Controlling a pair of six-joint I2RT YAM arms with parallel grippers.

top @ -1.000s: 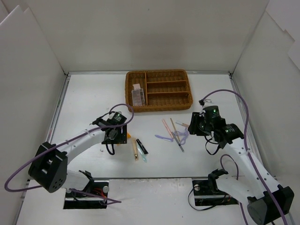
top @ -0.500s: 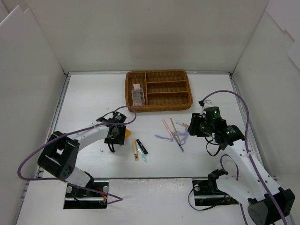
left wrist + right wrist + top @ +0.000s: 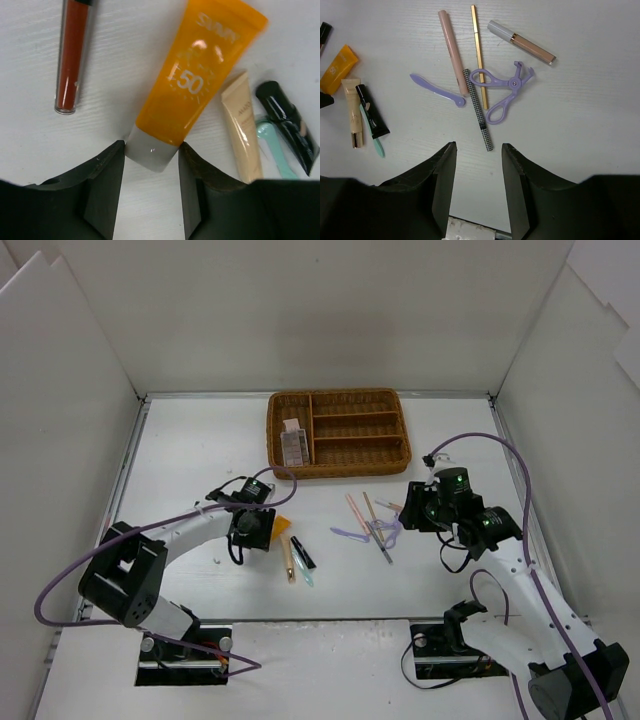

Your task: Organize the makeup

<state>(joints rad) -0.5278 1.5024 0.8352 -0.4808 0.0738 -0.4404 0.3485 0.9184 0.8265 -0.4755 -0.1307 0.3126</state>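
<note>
From above, a brown wicker tray (image 3: pixel 338 462) stands at the far side of the white surface (image 3: pixel 200 450), with eyeshadow palettes (image 3: pixel 292 445) in its left compartment. The left claw (image 3: pixel 258 526) is low beside an orange tube (image 3: pixel 282 527). The right claw (image 3: pixel 418 512) is near a scatter of thin makeup pieces in the middle.

At the left wrist, the claw is spread. The tube's grey cap lies between its fingertips (image 3: pixel 107 170), close against both. A red lip gloss (image 3: pixel 72 55) lies to the left, and a beige tube (image 3: pixel 242 127), a black tube (image 3: pixel 287 125) and a mint tool (image 3: pixel 272 150) to the right.

At the right wrist, the claw is spread over bare surface. Beyond it lie a pink pencil (image 3: pixel 451 52), a gold pencil (image 3: pixel 479 55), a checkered pencil (image 3: pixel 478 110), a lilac eyelash curler (image 3: pixel 502 90), a lilac blade-shaped tool (image 3: pixel 436 90) and a beige gloss (image 3: pixel 521 42).
</note>
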